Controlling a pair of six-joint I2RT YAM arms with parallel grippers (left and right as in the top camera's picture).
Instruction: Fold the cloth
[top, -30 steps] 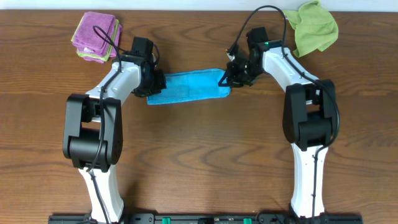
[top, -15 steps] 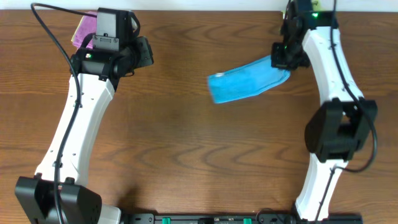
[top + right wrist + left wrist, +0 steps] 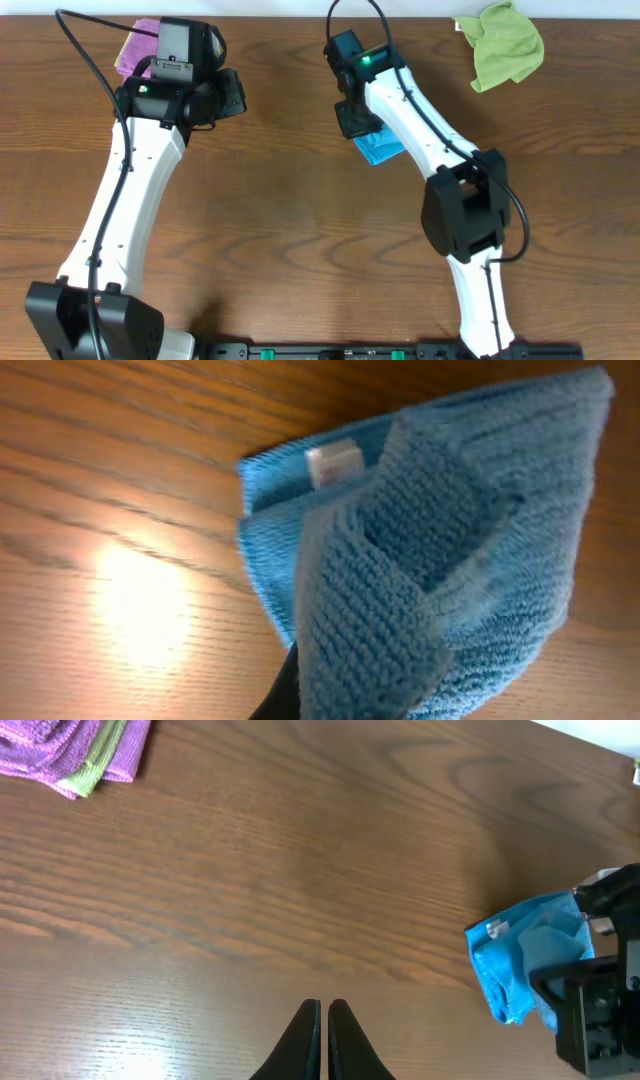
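The blue cloth (image 3: 380,148) is folded over on itself near the table's middle, mostly under my right arm. My right gripper (image 3: 358,122) is shut on the blue cloth. In the right wrist view the blue cloth (image 3: 450,560) fills the middle and right, with a white tag (image 3: 333,463) showing, and it drapes over my right gripper (image 3: 345,690) and hides the fingertips. The left wrist view shows the blue cloth (image 3: 525,960) at the right. My left gripper (image 3: 324,1012) is shut and empty, raised above bare table at the back left (image 3: 225,95).
A folded purple and green cloth pile (image 3: 140,45) lies at the back left, also in the left wrist view (image 3: 70,750). A crumpled green cloth (image 3: 505,45) lies at the back right.
My right gripper has carried the blue cloth's end leftward, doubling the cloth over into a small bundle. My left arm let go earlier, rose to the back left, and now holds still.
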